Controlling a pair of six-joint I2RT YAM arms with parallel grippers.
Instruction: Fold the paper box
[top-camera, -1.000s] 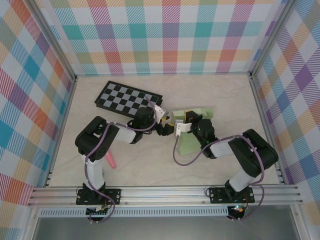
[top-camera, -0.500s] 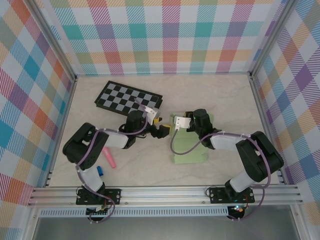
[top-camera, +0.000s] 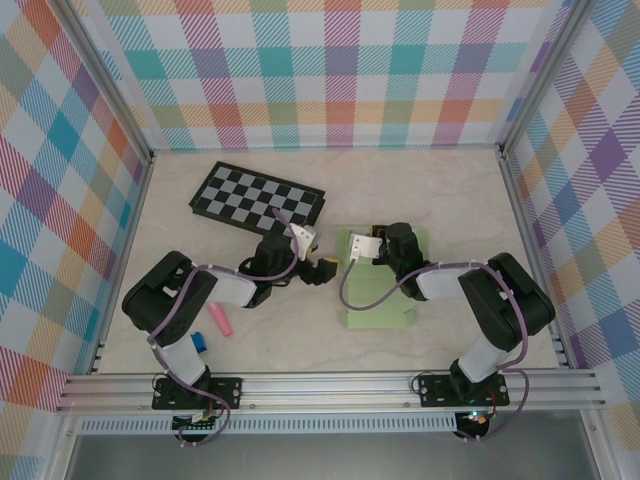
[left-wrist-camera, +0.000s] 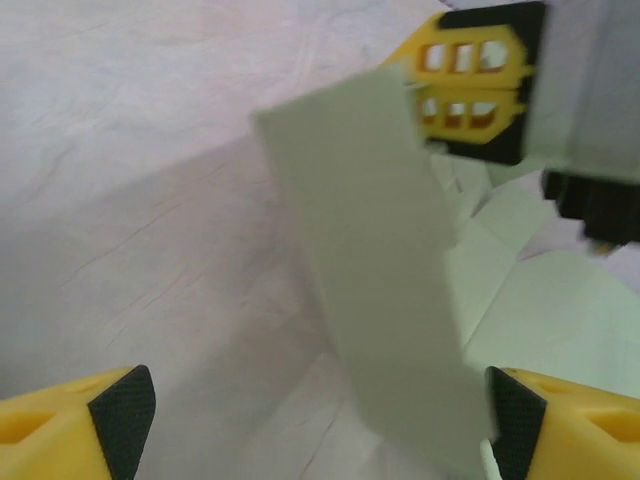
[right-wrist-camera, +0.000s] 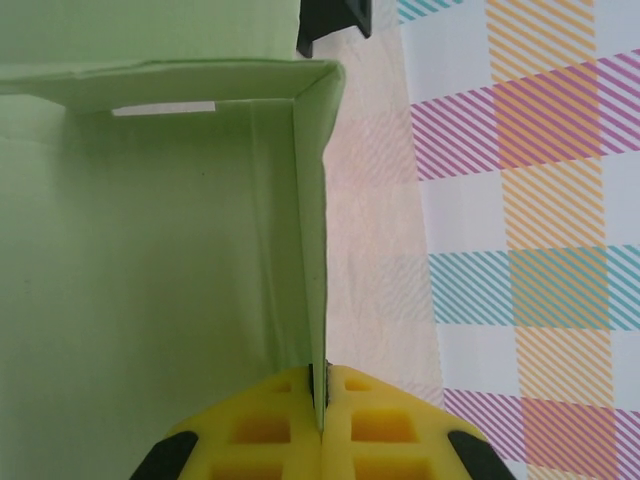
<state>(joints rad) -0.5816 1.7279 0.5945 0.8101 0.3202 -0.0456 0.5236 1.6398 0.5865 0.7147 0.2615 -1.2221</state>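
Note:
The paper box (top-camera: 380, 295) is pale green card lying part folded on the table right of centre. My right gripper (top-camera: 350, 254) is at the box's far left corner and is shut on an upright wall of the box (right-wrist-camera: 310, 220), whose thin edge is pinched between the yellow fingers (right-wrist-camera: 260, 430). My left gripper (top-camera: 322, 268) is just left of the box and is open wide. One raised green flap (left-wrist-camera: 370, 280) stands between its two fingertips (left-wrist-camera: 120, 420), closer to the right one. Beyond the flap I see the right gripper's yellow fingers (left-wrist-camera: 478, 80).
A black-and-grey checkerboard (top-camera: 258, 197) lies at the back left, close behind the left gripper. A pink marker (top-camera: 218, 320) and a small blue thing (top-camera: 199, 342) lie near the left arm's base. Checked walls close in the table on three sides.
The right arm has come down a little and still reaches the box from the right, and the box has dropped lower onto the table. The left gripper has moved sideways, away from the box.

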